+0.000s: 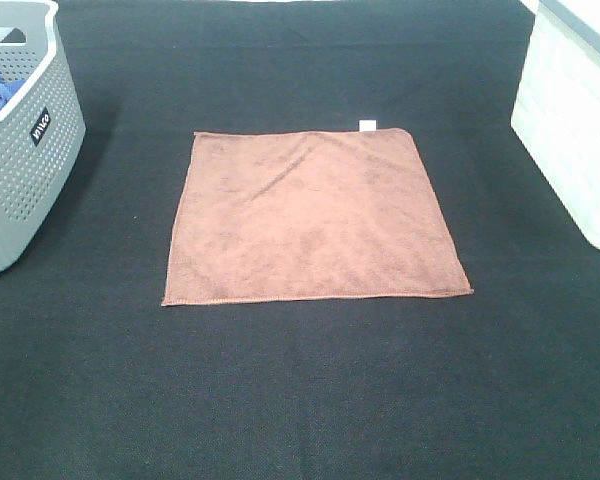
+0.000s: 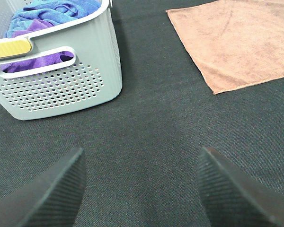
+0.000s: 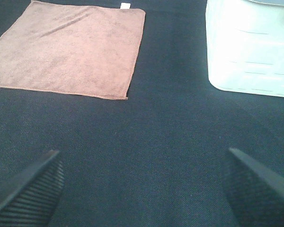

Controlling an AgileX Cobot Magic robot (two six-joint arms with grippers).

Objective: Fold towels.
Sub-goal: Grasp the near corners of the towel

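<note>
A reddish-brown square towel (image 1: 315, 215) lies flat and unfolded on the black table, with a small white tag (image 1: 367, 124) on its far edge. It also shows in the left wrist view (image 2: 236, 45) and in the right wrist view (image 3: 68, 49). Neither gripper shows in the high view. My left gripper (image 2: 139, 189) is open and empty over bare cloth, short of the towel's near left corner. My right gripper (image 3: 144, 187) is open and empty over bare cloth, short of the towel's near right corner.
A grey perforated basket (image 1: 25, 150) stands at the left edge and holds blue and purple cloths (image 2: 47, 14). A white bin (image 1: 575, 130) stands at the right edge. The black table cover (image 1: 300, 400) runs around the towel.
</note>
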